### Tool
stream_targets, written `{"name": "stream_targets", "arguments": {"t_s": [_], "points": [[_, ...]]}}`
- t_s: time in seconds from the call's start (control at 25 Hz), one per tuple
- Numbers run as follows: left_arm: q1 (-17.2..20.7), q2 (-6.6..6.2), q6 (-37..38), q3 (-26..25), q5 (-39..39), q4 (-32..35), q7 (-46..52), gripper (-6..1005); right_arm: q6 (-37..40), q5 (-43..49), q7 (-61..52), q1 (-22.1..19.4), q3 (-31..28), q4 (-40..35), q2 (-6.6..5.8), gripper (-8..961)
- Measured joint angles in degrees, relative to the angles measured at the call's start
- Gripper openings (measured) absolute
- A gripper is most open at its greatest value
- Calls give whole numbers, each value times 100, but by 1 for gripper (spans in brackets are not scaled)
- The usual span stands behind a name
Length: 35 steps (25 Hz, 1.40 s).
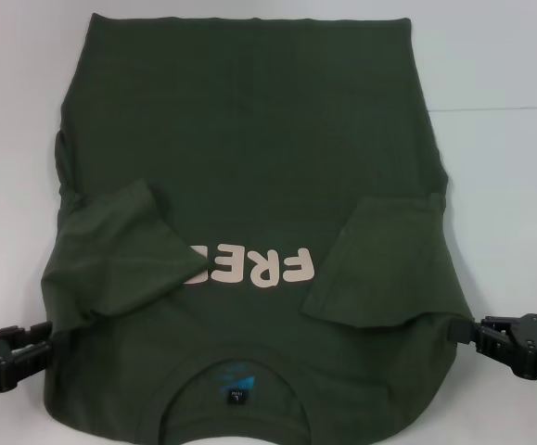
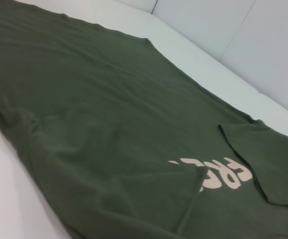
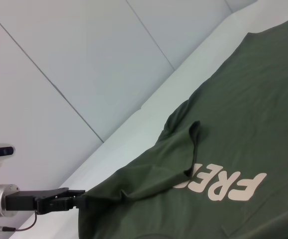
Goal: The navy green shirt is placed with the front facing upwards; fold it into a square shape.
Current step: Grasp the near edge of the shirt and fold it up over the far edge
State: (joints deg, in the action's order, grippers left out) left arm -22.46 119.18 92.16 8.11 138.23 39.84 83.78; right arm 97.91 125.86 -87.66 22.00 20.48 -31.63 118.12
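Head view, near to far: collar w/ blue label (image 1: 236,397) is seen at bottom centre. Left tool (image 1: 47,336) at lower left is partly open at, and right tool (image 1: 472,332) at lower right is clamped on, a shoulder edge of the navy green shirt (image 1: 249,130). Both sleeves are folded inward over "FREE" lettering (image 1: 261,267). Shirt is spread on white bench (image 1: 509,185), hem at top of frame.

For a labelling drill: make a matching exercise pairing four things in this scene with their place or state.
Things:
1. dark olive-green cotton T-shirt
2. cream "FREE!" lettering
3. left gripper
4. right gripper

Places or states:
A. at the shirt's edge on the robot's right
B. spread on the table, both sleeves folded inward
C. partly hidden under a sleeve
D. at the shirt's edge on the robot's left

Pairs: 1-B, 2-C, 3-D, 4-A
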Motion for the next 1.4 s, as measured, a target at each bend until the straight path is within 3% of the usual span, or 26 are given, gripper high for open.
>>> {"name": "stream_targets", "arguments": {"t_s": [0.24, 0.68, 0.92, 1.24, 1.4], "points": [[-23, 19, -82, 25, 61, 59, 0, 537, 0, -1, -13, 23, 0, -1, 7, 23], [-60, 28, -91, 124, 60, 60, -3, 547, 0, -1, -62, 47, -3, 0, 4, 23], [-42, 40, -94, 169, 30, 60, -15, 483, -2, -1, -74, 52, 0, -1, -1, 23], [-68, 49, -126, 174, 20, 110, -10, 41, -15, -1, -76, 76, 7, 0, 8, 23], [-81, 52, -128, 177, 12, 112, -15, 33, -30, 0, -69, 76, 9, 0, 10, 23]]}}
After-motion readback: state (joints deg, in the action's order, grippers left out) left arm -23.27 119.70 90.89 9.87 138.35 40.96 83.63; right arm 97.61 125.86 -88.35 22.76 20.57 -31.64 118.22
